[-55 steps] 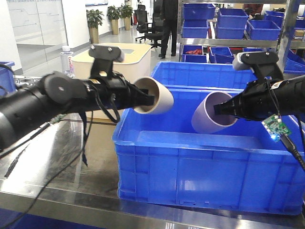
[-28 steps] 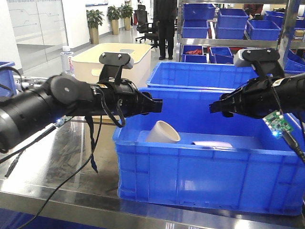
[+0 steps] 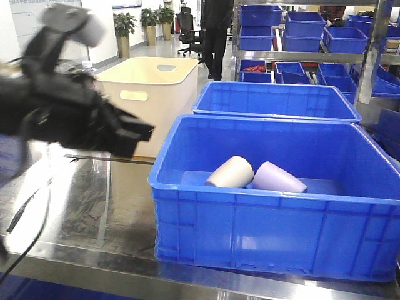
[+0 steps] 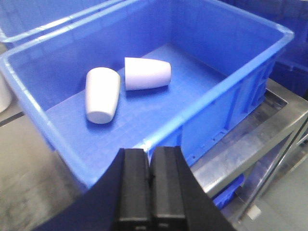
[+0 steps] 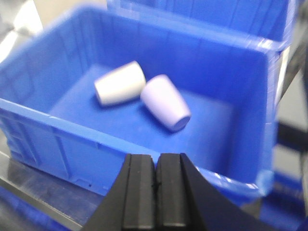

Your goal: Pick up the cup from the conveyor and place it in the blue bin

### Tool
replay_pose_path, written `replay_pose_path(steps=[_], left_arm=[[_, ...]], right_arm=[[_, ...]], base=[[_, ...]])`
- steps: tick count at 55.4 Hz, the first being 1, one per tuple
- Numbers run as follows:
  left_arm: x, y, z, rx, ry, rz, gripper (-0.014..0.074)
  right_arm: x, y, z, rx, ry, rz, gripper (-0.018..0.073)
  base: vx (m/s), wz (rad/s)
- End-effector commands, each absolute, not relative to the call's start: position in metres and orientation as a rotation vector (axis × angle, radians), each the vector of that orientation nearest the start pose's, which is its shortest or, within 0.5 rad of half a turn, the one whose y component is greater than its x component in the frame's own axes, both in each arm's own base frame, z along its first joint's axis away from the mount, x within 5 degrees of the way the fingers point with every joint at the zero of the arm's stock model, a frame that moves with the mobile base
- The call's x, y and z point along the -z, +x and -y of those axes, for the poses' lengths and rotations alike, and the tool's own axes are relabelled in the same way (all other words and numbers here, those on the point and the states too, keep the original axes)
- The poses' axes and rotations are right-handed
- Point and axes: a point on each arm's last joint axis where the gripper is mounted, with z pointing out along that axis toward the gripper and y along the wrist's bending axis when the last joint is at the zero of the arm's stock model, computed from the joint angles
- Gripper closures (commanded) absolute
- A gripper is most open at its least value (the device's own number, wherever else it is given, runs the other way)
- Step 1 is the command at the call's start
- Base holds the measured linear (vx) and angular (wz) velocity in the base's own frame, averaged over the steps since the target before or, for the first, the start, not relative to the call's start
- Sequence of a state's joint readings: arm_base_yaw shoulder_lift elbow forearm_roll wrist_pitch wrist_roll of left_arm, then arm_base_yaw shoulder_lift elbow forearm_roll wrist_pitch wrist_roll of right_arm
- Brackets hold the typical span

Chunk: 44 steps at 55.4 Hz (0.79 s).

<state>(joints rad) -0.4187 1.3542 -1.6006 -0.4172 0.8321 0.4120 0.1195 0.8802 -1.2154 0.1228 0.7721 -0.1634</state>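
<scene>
- Cups lie inside the blue bin: a cream cup and a lilac cup, both on their sides on the bin's floor, near its middle.
- In the front view the two cups sit just beside each other and look as if they touch. In the left wrist view a narrow strip of blue floor shows between the cream cup and the lilac cup.
- The bin stands on a steel table with a scuffed, reflective top.
- Behind it sits a second blue bin, and to the left of that a cream tub with handle slots.
- Further back, a metal rack holds more blue crates, a person in dark clothes stands on the pale floor, and potted plants line the far wall.
- The left gripper has its two black pads pressed flat together with nothing between them. In the front view it appears as a dark blur over the table, left of the bin and clear of its rim.
- The right gripper is likewise closed, pad against pad, and empty. Its camera looks down into the bin at both cups from above the near wall, and it touches neither cup nor bin.
</scene>
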Motion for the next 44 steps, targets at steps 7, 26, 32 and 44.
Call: replay_pose_path(steps=[7,26,32,44], left_arm=[[-0.442,0.181,0.098,0.443,0.503,-1.673,0.0596],[-0.325,0.134,0.065,0.400,0.354,-1.719,0.0596],[-0.321,0.133,0.066,0.402,0.361,-1.736,0.0596],[-0.321,0.133,0.066,0.402,0.362,-1.738,0.0596]], right_arm=[[-0.408,0.057,-0.007,-0.053,-0.136,-1.492,0.0568],[-0.336,0.039,-0.002,-0.087,-0.056,-1.499,0.0568],[-0.337,0.039,-0.002,-0.085,-0.059,-1.494,0.0568],[-0.337,0.039,-0.002,-0.086,-0.058,-1.494,0.0568]], base=[[0.00,0.00],[0.00,0.00],[0.00,0.00],[0.00,0.00]])
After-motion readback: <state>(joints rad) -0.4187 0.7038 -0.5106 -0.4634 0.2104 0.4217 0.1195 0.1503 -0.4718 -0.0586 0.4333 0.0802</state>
